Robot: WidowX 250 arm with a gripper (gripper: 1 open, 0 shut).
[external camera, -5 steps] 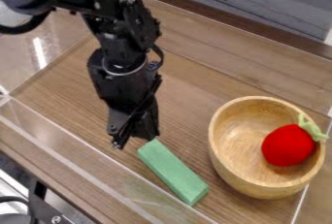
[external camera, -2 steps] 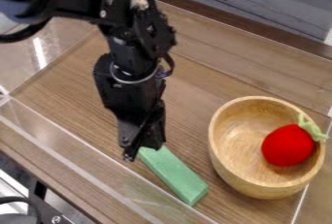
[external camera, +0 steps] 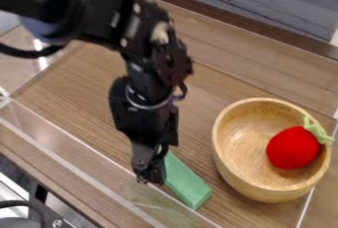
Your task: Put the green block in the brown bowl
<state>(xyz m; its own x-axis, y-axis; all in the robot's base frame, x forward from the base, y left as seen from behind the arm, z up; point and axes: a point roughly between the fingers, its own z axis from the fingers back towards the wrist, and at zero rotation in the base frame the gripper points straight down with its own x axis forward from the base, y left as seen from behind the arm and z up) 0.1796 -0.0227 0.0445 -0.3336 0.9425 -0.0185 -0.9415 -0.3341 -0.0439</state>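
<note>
Robot test bench in a lab-like setting, black arm (external camera: 113,44) standing on a wood-grain counter (external camera: 251,64), clear plastic barrier (external camera: 79,168) edging its near side, toy props sitting on it, wooden bowl (external camera: 244,133), red toy fruit (external camera: 295,148)

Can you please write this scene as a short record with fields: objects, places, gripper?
table: wooden top
green block: lies flat on the table, left of the bowl, outside it
brown bowl: at right, upright
bowl content: red toy fruit
gripper: points down at the block's far-left end; open or shut not clear from the picture
task state: block not yet in bowl
</note>
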